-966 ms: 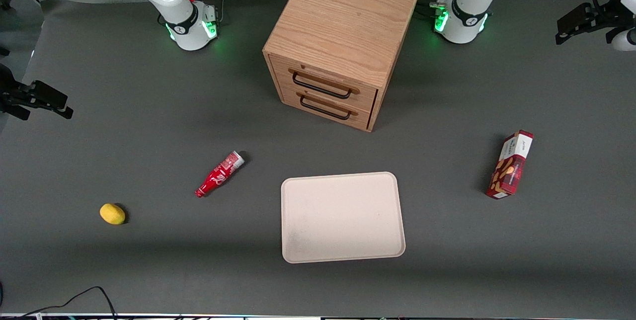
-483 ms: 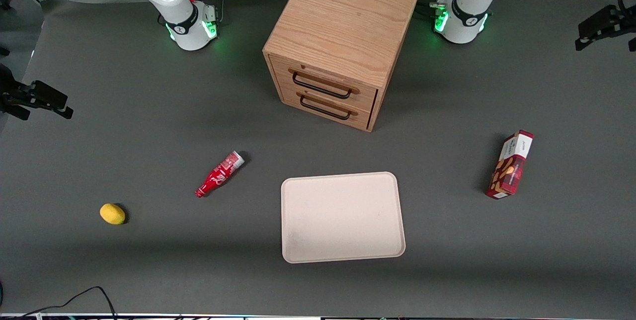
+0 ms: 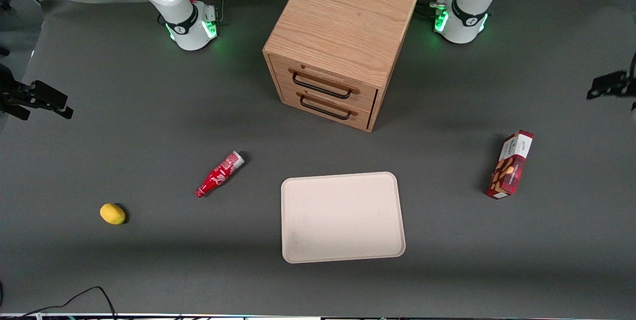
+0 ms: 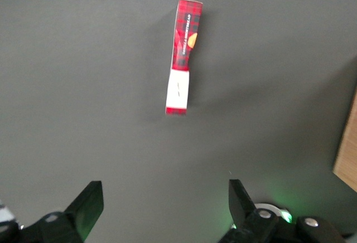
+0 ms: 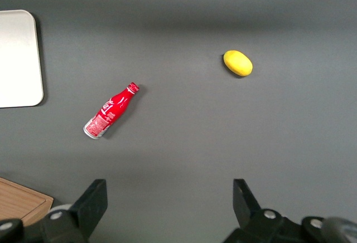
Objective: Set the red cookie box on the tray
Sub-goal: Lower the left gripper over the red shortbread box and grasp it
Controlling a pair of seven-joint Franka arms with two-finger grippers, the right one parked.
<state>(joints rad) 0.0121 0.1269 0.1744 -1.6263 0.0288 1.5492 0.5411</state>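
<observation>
**On the tabletop: box and tray well apart, tool high and open**

Nearest the front camera, on the grey tabletop (image 3: 149, 121), lies the tray (image 3: 343, 216), flat, cream-coloured, with rounded corners and a low rim, nothing resting in it. Toward the parked arm's end, slightly nearer the camera than the tray's upper edge, sits a yellow lemon (image 3: 112, 213). A little farther from the camera than the lemon, between it and the tray, a small red bottle (image 3: 219, 174) lies on its side, its cap end pointing toward the camera.

Toward the working arm's end, well apart from the tray, stands the red cookie box (image 3: 510, 164) on the tabletop, its dark red plaid part nearer the camera and its white end panel farther off. In the left wrist view the same box (image 4: 183, 57) shows as a slim strip lying on the bare grey surface, touching nothing.

Farther from the camera than the box, at the working arm's edge of the front view, hangs the tool (image 3: 608, 84), dark and partly cut off there, well above the tabletop. The left wrist view shows the tool (image 4: 165, 207) with its two black fingers (image 4: 89, 201) spread wide, holding nothing, the box well clear of them.

Farthest off, in the middle of the tabletop, stands a wooden cabinet (image 3: 343, 27) with two drawers, both shut, their black handles facing the tray.
</observation>
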